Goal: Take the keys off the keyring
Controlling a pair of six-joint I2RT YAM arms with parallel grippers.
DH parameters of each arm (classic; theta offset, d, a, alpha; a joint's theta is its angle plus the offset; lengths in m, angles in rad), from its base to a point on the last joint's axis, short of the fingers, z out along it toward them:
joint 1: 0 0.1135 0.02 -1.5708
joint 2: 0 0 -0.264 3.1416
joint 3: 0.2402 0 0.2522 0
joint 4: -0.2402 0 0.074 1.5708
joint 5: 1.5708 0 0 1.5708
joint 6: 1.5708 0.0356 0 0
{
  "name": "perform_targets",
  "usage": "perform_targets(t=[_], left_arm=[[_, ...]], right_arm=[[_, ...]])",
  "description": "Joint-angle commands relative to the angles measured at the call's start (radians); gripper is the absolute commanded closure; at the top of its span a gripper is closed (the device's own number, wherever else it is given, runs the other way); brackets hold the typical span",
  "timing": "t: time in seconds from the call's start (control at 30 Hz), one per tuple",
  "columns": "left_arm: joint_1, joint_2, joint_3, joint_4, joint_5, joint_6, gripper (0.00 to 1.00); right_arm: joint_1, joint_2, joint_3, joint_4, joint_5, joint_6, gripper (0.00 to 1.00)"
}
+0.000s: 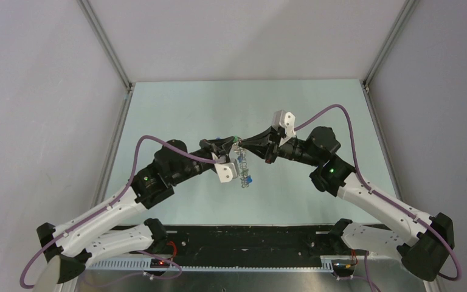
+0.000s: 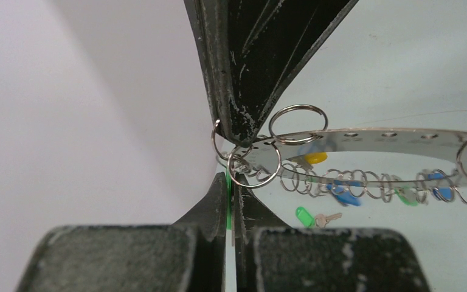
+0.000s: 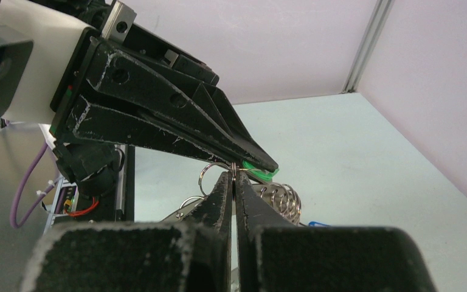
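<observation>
Grip a green tag [image 3: 259,174] in the left jaws, shut tight, only a sliver of green showing between them. Grip a thin split ring [image 3: 233,170] in the right jaws, likewise closed right down on the wire; cannot tell whether also nipping the edge of the keyring [image 2: 395,139]. Tip to tip, nearly touching, held up above the desk [image 1: 176,115].

Hanging from that pinch point: the keyring, a flat band with holes along it, sloping down and away. More split rings threaded through the holes; keys [image 2: 340,196] dangling beneath on blue, yellow and green tags. One green-tagged key [image 2: 307,216] apparently lying loose on the desk below, apart from the bunch.

Judged step: working a single key free, tag held on one side, its ring on the other. Most keys not yet off, so probably early in the task.

Next move calls for drawing the two grips apart, or twisting, to run the wire out through its coil gap, with neither grip eased.

Risk: wire slipping from the right jaws and the whole bunch dropping.
</observation>
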Motion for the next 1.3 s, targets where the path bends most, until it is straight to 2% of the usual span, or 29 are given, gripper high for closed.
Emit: perform_targets(t=[0.0, 0.77, 1.1, 1.27], left_arm=[[0.006, 0.006, 0.007, 0.002, 0.006, 0.019, 1.0], [0.013, -0.012, 0.012, 0.021, -0.049, 0.017, 1.0], [0.025, -0.032, 0.006, 0.038, -0.046, 0.018, 1.0], [0.027, -0.035, 0.005, 0.038, -0.042, 0.015, 1.0]], right_arm=[[0.003, -0.008, 0.015, 0.137, -0.005, 0.028, 1.0], [0.003, 0.067, 0.016, 0.015, -0.226, 0.263, 1.0], [-0.002, 0.089, 0.042, -0.173, -0.27, 0.235, 1.0], [-0.002, 0.105, 0.042, -0.213, -0.273, 0.224, 1.0]])
